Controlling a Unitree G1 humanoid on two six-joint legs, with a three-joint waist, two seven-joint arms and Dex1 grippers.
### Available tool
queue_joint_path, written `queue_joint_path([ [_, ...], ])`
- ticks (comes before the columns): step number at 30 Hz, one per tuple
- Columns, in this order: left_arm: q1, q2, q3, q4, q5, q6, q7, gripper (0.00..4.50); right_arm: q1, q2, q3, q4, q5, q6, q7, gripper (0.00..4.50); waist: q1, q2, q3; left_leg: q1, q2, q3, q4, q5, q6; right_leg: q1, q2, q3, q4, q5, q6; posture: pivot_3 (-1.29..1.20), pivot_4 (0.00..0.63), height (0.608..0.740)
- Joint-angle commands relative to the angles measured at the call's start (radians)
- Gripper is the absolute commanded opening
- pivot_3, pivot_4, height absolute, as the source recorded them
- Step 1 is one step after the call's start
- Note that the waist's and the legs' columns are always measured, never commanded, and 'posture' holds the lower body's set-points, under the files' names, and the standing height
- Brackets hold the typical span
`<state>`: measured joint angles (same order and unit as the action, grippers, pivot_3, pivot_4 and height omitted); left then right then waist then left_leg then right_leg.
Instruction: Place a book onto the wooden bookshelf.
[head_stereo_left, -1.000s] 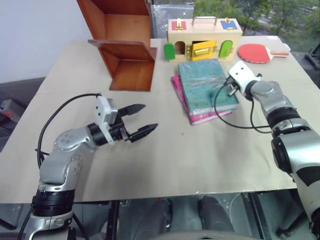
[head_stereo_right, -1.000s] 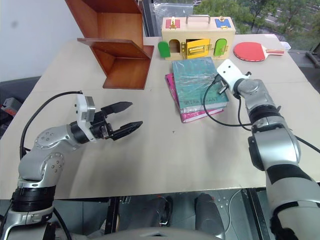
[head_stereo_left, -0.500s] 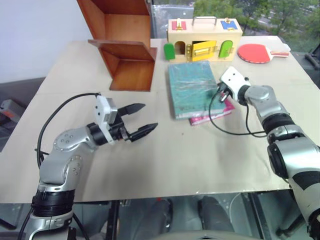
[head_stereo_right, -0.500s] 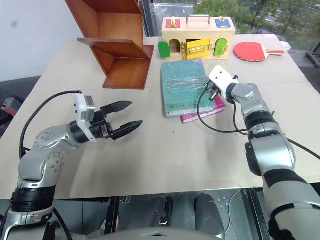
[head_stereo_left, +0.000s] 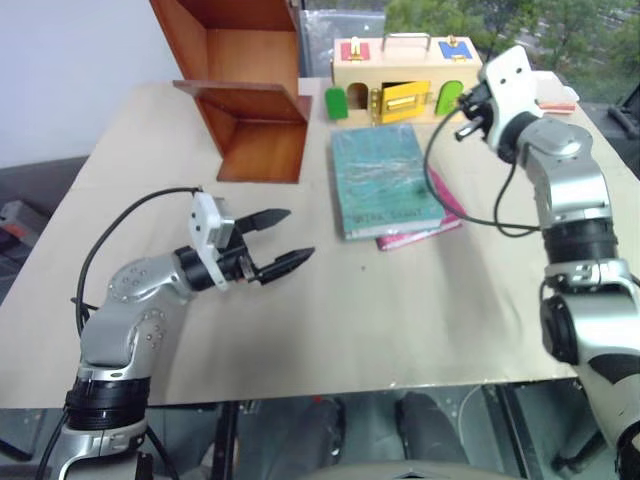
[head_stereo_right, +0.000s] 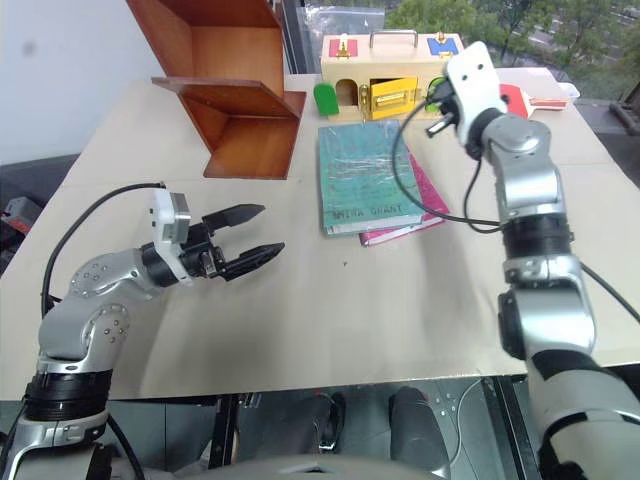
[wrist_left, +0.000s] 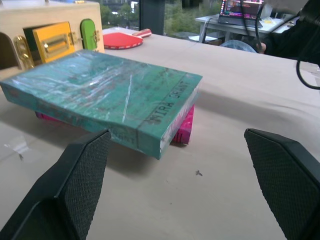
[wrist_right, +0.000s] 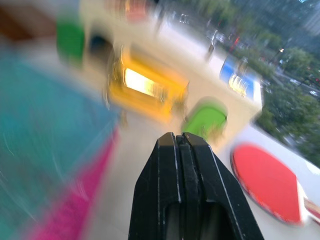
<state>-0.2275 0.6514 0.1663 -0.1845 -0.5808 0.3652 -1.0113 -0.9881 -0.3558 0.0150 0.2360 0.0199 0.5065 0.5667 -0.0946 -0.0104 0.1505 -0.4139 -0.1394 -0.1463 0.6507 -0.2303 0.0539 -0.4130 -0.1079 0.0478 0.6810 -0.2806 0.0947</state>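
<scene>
The teal-green book (head_stereo_left: 383, 180) lies flat mid-table, skewed on top of a magenta-pink book (head_stereo_left: 446, 214). The wooden bookshelf (head_stereo_left: 250, 115) stands at the back left of the table, its open sides facing me. My left gripper (head_stereo_left: 290, 238) hovers open and level over the table, left of the books and pointing at them; the left wrist view shows the book's (wrist_left: 100, 95) spine between its fingers (wrist_left: 82, 185). My right gripper (wrist_right: 179, 142) is shut on nothing, raised above the books' far right corner.
A pale wooden box (head_stereo_left: 405, 72) with coloured doors stands behind the books. A red paddle (wrist_left: 120, 40) lies to its right. A black cable (head_stereo_left: 450, 215) hangs from my right wrist over the books. Bare tabletop (head_stereo_left: 400, 310) stretches toward the front edge.
The teal book slid left across the pink one under my right gripper. That gripper then lifted off and swung up toward the box. My left gripper stayed still.
</scene>
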Motion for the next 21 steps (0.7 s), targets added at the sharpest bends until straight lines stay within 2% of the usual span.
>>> queue_joint_path([
  [1, -0.006, 0.043, 0.032, 0.064, 0.021, -0.05, -0.048, 4.5, 0.06, 0.107, 0.164, -0.276, 0.055, 0.238, 0.026, 0.07, 0.0, 0.0, 0.0, 0.0, 0.001, 0.0, 0.0, 0.0, 0.0, 0.0, 0.001, 0.0, 0.0, 0.001, -0.001, 0.0, 0.15, 0.74],
  [4, -0.003, 0.062, 0.041, 0.11, 0.035, -0.075, -0.066, 4.5, 0.069, 0.155, 0.233, -0.319, 0.035, 0.306, -0.008, 0.07, 0.009, 0.0, 0.0, -0.001, 0.002, 0.0, 0.0, 0.0, -0.002, -0.002, 0.002, 0.0, 0.0, 0.002, -0.003, 0.0, 0.15, 0.74],
  [7, 0.019, 0.09, 0.057, 0.16, 0.062, -0.114, -0.091, 4.5, 0.05, 0.259, 0.303, -0.304, 0.044, 0.389, -0.043, 0.07, 0.026, 0.0, 0.0, -0.001, 0.001, 0.0, 0.001, 0.0, -0.001, -0.001, 0.005, -0.001, -0.001, 0.004, -0.005, 0.0, 0.15, 0.74],
  [9, 0.017, 0.096, 0.058, 0.174, 0.065, -0.126, -0.095, 4.5, 0.045, 0.278, 0.36, -0.293, 0.027, 0.432, -0.046, 0.07, 0.033, 0.0, 0.0, 0.0, 0.001, 0.0, 0.001, 0.001, -0.002, -0.001, 0.005, -0.002, 0.0, 0.004, -0.006, 0.0, 0.15, 0.74],
  [12, 0.015, 0.093, 0.061, 0.176, 0.066, -0.132, -0.092, 4.5, 0.069, 0.25, 0.454, -0.285, -0.008, 0.444, -0.029, 0.07, 0.037, 0.0, 0.0, -0.001, 0.001, -0.001, 0.001, 0.001, -0.002, -0.001, 0.005, -0.003, 0.0, 0.004, -0.006, 0.0, 0.15, 0.74],
  [15, 0.034, 0.09, 0.064, 0.155, 0.061, -0.135, -0.087, 4.5, 0.1, 0.207, 0.492, -0.297, -0.021, 0.459, -0.024, 0.07, 0.039, -0.001, 0.0, -0.001, 0.001, -0.001, 0.001, 0.001, -0.002, -0.001, 0.005, -0.003, -0.001, 0.004, -0.006, 0.0, 0.15, 0.74],
  [21, 0.056, 0.087, 0.067, 0.125, 0.049, -0.127, -0.077, 4.5, 0.159, 0.15, 0.437, -0.417, 0.007, 0.573, -0.031, 0.07, 0.034, -0.001, 0.0, -0.001, 0.002, -0.001, 0.0, 0.001, -0.003, -0.002, 0.004, -0.002, 0.0, 0.004, -0.006, 0.0, 0.15, 0.74],
])
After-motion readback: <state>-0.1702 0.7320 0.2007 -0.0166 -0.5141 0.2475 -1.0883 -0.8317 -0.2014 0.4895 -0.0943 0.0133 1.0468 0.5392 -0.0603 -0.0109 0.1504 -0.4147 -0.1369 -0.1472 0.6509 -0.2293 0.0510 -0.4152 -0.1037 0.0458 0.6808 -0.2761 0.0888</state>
